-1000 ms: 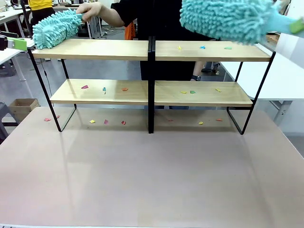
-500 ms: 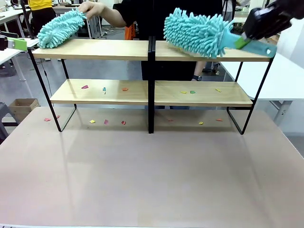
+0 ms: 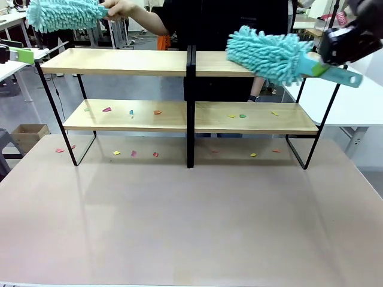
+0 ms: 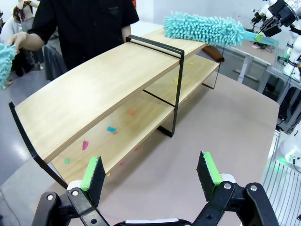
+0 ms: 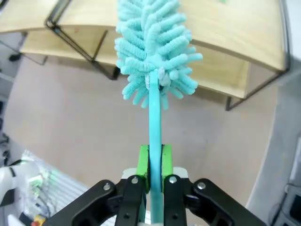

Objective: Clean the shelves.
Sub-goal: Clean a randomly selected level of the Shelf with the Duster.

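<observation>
Top left board of the shelves [image 3: 119, 62], at 12 o'clock on the bench [image 3: 191, 227], looks swept — scraps [image 3: 106, 109] lie on both lower boards. At 2 o'clock the right pincer [image 3: 322, 69] clamps the duster [image 3: 269, 52] handle; the left pincer [image 4: 150, 172] gapes empty.

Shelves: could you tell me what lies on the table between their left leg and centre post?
A few small coloured scraps on the table, seen in the front view.

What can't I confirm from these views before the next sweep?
- Top right board: in the front and right wrist views, the robot's duster hides any scraps under it.
- Person's duster: the front view's top edge cuts it off.
- Scraps on the lower boards: too small to identify.
</observation>
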Robot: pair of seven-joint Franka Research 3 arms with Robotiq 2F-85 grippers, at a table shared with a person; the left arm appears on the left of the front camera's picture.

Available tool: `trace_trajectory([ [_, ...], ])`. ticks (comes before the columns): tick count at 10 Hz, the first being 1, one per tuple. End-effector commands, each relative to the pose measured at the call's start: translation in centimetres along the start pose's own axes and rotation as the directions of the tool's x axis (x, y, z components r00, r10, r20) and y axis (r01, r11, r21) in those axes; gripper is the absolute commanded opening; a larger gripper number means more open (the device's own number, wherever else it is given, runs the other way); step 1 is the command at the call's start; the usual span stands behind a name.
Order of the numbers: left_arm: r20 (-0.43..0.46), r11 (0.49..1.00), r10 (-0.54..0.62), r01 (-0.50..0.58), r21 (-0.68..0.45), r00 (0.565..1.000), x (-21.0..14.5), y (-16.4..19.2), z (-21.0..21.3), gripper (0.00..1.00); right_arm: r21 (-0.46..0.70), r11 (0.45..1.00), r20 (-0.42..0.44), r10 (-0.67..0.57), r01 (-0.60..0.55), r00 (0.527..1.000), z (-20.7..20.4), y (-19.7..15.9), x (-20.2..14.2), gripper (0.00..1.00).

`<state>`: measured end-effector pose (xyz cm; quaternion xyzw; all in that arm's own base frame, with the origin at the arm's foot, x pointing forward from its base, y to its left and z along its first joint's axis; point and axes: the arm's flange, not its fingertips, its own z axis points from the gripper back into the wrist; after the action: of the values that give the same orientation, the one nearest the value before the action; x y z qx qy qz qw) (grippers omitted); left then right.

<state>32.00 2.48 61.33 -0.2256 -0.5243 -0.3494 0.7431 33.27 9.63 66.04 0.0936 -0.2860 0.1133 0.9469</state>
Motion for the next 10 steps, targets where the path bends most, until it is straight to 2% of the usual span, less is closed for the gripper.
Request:
trace_trajectory([
  [1,-0.001,1.000,0.002,-0.002,-0.004,1.000,-0.1,0.0,-0.1,1.00,-0.119,0.984,-0.003,-0.135,0.133,0.991,1.3,-2.0,-1.7,0.12],
  [3,-0.001,1.000,0.002,-0.002,-0.004,1.000,-0.1,0.0,-0.1,1.00,-0.295,0.900,0.054,-0.320,0.321,0.946,3.2,-5.4,-3.1,0.12],
  [4,-0.001,1.000,0.002,-0.002,-0.004,1.000,-0.1,0.0,-0.1,1.00,-0.344,0.859,0.081,-0.376,0.380,0.923,4.6,-6.9,-3.9,0.12],
  [5,-0.001,1.000,0.002,-0.002,-0.004,1.000,-0.1,0.0,-0.1,1.00,-0.352,0.847,0.126,-0.379,0.399,0.917,5.9,-7.7,-4.6,0.12],
  [6,-0.001,1.000,0.002,-0.002,-0.004,1.000,-0.1,0.0,-0.1,1.00,-0.272,0.892,0.186,-0.319,0.361,0.929,7.4,-8.0,-5.0,0.12],
  [7,-0.001,1.000,0.002,-0.002,-0.004,1.000,-0.1,0.0,-0.1,1.00,-0.017,0.975,0.190,-0.214,0.222,0.958,8.8,-7.4,-5.5,0.12],
  [9,-0.001,1.000,0.002,-0.002,-0.004,1.000,-0.1,0.0,-0.1,1.00,0.171,0.977,0.158,-0.156,0.129,0.975,10.0,-7.3,-6.2,0.12],
  [10,-0.001,1.000,0.002,-0.002,-0.004,1.000,-0.1,0.0,-0.1,1.00,0.209,0.969,0.146,-0.164,0.131,0.976,10.3,-7.8,-6.3,0.12],
])
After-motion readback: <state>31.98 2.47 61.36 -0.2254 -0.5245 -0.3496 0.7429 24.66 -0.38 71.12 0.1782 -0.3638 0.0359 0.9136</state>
